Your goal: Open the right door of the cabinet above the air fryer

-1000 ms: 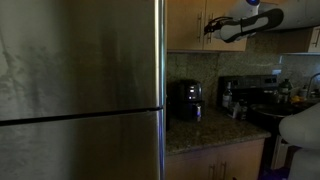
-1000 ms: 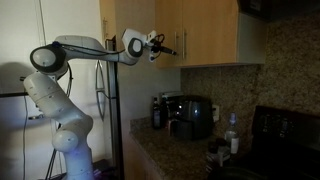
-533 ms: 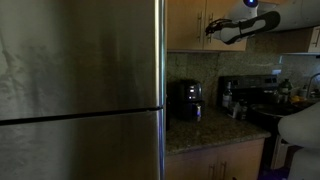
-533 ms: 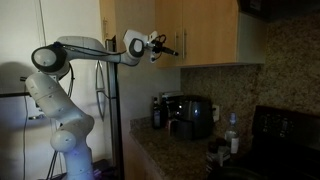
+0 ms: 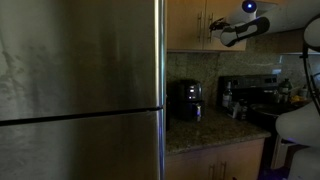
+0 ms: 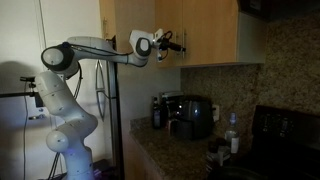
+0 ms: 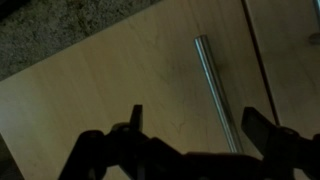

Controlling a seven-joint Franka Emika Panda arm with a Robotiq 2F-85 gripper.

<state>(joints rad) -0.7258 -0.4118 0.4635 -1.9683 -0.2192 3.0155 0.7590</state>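
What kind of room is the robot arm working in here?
Most likely a home kitchen: a stainless refrigerator stands beside a speckled stone counter with a black air fryer on it, under wooden wall cabinets.

I have brought the black gripper a little closer to the honey-brown wooden right door, towards its slim metal bar handle. The white arm has stretched forward and its elbow now stands further forward.

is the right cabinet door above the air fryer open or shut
Shut: in the wrist view the right door sits flush, no interior showing, and the open gripper is not yet on its handle.
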